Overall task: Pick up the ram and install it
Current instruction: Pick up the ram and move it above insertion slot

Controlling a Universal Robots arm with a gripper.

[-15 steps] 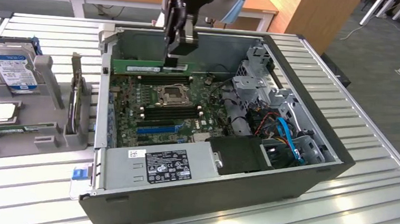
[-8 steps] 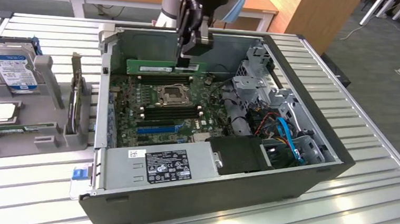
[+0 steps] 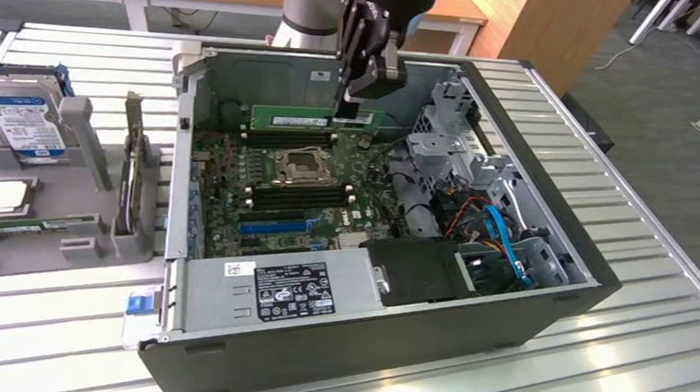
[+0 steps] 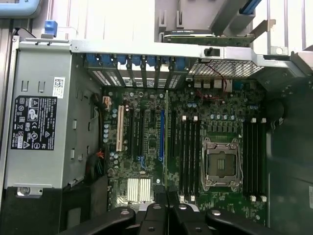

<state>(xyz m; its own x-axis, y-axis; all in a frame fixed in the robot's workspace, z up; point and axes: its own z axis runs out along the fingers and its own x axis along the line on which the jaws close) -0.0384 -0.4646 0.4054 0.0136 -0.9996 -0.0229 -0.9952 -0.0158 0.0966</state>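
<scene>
A: Step in hand? Where is the ram?

B: Pick-up looks done and installing is not. The gripper (image 3: 352, 112) is clamped narrow on the ram (image 3: 312, 118). It pinches the stick near one end, and the rest reaches out sideways, level, on edge. It hangs inside the open computer case (image 3: 375, 364), clear of the board.

A: Which slot is under it?

B: In the wrist view the stick shows edge-on as a thin green line running away from the gripper. It lies parallel to the black memory slots (image 4: 188, 156), which are just beside that line, towards the processor socket (image 4: 221, 164). A blue slot (image 4: 161, 129) lies close on the line's other side. Which slot is directly beneath cannot be told.

A: What does seating it call for?

B: As a judgement, the stick's lower edge has to sit squarely over one black slot and not the blue one. Then it needs a straight push down without tilt. Whether the end latches stand open cannot be told.

A: Any writing?

B: The power supply (image 3: 282, 288), on the near side of the case from the gripper, carries a black label with white print and marks, plus a small white sticker. Neither can be read. The hard drive (image 3: 22, 122) on the table (image 3: 634, 364), well off to the side, has a blue-and-white label that is also unreadable.
</scene>
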